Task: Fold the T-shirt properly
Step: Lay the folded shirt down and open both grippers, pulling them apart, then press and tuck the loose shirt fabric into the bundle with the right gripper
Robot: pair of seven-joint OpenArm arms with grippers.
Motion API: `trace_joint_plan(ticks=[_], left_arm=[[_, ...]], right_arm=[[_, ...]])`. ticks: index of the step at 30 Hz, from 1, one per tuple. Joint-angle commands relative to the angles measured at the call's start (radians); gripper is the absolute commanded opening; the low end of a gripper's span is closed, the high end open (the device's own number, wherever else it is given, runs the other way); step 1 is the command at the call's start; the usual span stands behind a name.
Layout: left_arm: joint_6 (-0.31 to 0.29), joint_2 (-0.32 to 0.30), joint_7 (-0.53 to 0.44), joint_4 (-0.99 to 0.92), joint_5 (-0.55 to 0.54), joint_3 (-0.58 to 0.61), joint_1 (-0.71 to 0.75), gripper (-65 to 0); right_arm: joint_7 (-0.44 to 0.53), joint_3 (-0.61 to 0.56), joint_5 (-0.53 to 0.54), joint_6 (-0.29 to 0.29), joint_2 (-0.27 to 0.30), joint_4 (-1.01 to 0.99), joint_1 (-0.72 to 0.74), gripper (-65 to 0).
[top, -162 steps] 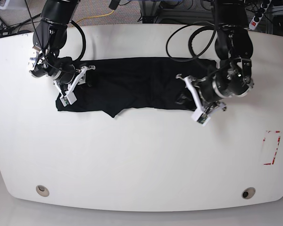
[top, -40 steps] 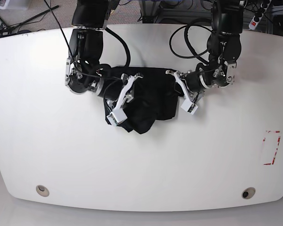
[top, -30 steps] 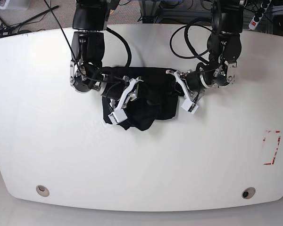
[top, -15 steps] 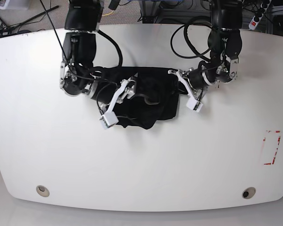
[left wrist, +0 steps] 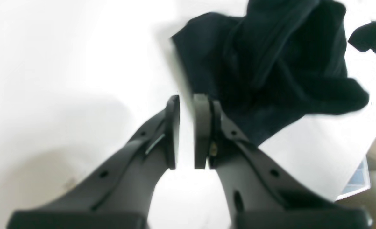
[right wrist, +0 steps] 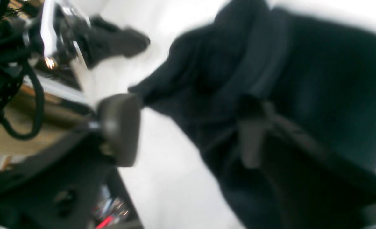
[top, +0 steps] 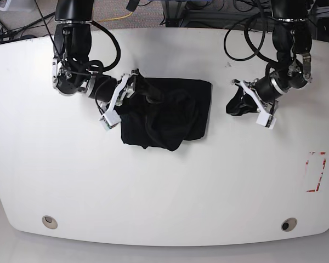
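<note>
**One black shirt, two grippers**

Right gripper (top: 120, 101) is spread wide at the shirt's left edge. The shirt (top: 172, 112), soft matte black cloth, lies bunched in a rumpled block mid-table (top: 164, 186). Left gripper (top: 253, 107), its jaws nearly pressed together and empty, sits apart to the right.

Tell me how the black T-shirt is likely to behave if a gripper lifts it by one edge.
The T-shirt would probably droop and sag: it lies bunched in soft, uneven folds on the white table. Its folded layers look loose, so they would likely slide apart and unfold. It seems light, and unlikely to roll or break.
</note>
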Motion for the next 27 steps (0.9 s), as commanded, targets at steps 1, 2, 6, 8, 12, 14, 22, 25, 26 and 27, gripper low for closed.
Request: trace_joint_plan(ticks=[1,2,6,8,12,14,22,25,26,27], left_arm=[[-0.006,-0.017,-0.012,0.038,-0.022,-0.038,0.015,-58.7],[-0.006,-0.018,-0.012,0.044,-0.022,-0.064,0.034,-58.7],[-0.008,-0.018,-0.012,0.044,-0.020,-0.138,0.072,-58.7],[-0.008,-0.018,-0.012,0.044,-0.020,-0.151,0.086,-58.7],[-0.008,-0.026,-0.012,0.061,-0.016,-0.155,0.124,-58.7],[-0.008,-0.046,-0.012,0.074,-0.020,-0.155,0.140,-58.7],[-0.008,-0.049,-0.012,0.087,-0.020,-0.155,0.150,-58.7],[-0.008,-0.077,-0.012,0.107,-0.020,-0.155,0.150,-58.7],[-0.008,-0.081,-0.012,0.110,-0.020,-0.155,0.150,-58.7],[-0.008,-0.084,-0.012,0.114,-0.020,-0.155,0.150,-58.7]], right_arm=[[0.024,0.001,0.019,0.008,0.001,-0.046,0.021,-31.1],[0.027,0.001,0.003,0.008,-0.002,-0.078,0.024,-34.4],[0.046,-0.001,-0.078,0.008,-0.058,-0.144,0.055,-36.5],[0.044,-0.004,-0.113,0.008,-0.085,-0.139,0.063,-36.6],[0.041,-0.113,-0.116,0.008,-0.111,-0.079,0.069,-37.3],[0.044,-0.186,-0.116,0.008,-0.127,-0.061,0.070,-37.3],[0.081,-0.288,-0.118,-0.085,-0.186,-0.105,0.093,-37.3],[0.081,-0.286,-0.113,-0.085,-0.182,-0.052,0.096,-37.3],[0.081,-0.280,-0.113,-0.085,-0.180,-0.030,0.096,-37.3],[0.081,-0.268,-0.113,-0.085,-0.173,-0.010,0.096,-37.3]])
